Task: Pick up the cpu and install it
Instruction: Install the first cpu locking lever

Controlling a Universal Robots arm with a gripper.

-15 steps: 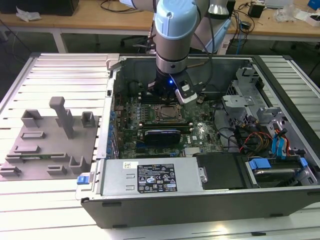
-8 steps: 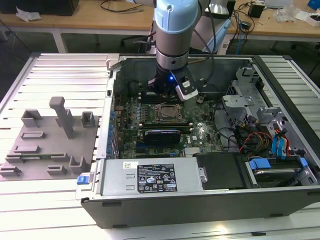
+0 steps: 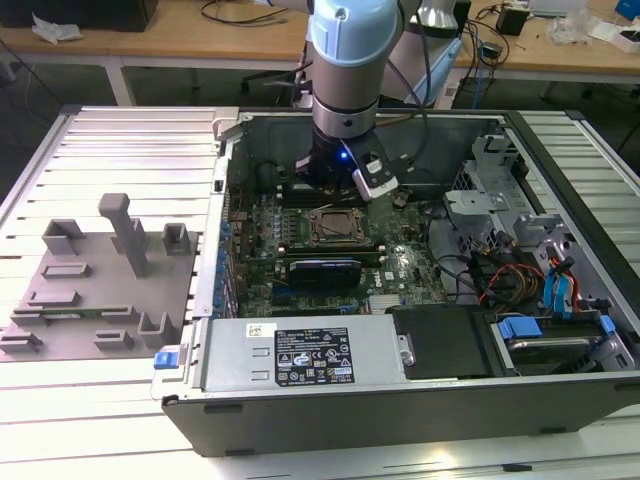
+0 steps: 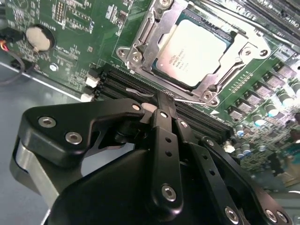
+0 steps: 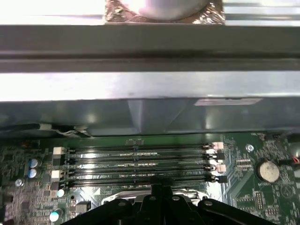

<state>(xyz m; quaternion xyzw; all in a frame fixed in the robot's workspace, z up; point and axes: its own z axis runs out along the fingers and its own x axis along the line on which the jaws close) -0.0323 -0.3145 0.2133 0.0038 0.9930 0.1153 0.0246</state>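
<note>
I see the open computer case (image 3: 420, 400) on the slatted table (image 3: 110, 410), with my arm (image 3: 345, 70) reaching down into it at about 12 o'clock of the green board (image 3: 400, 265). The gripper (image 4: 161, 101) hangs just above the memory slots (image 5: 140, 161), with its fingertips at the socket frame's metal locking lever.

The chip (image 4: 194, 51) already lies flat inside the socket, at 12 o'clock from the fingertips in the second wrist view. Nothing is between the fingers (image 4: 164, 136); they look drawn together, holding nothing.

My judgement: placing is done and the seating or release stage is in hand. Any further move calls for a straight, careful path, since the frame and slots sit close.

The second wrist view shows the chip's silvery top and the coin battery (image 4: 38, 37). The first wrist view shows the case wall (image 5: 150, 89) and all four slots. The exterior view shows the grey fixture tray (image 3: 90, 290) at 9 o'clock of the case.
</note>
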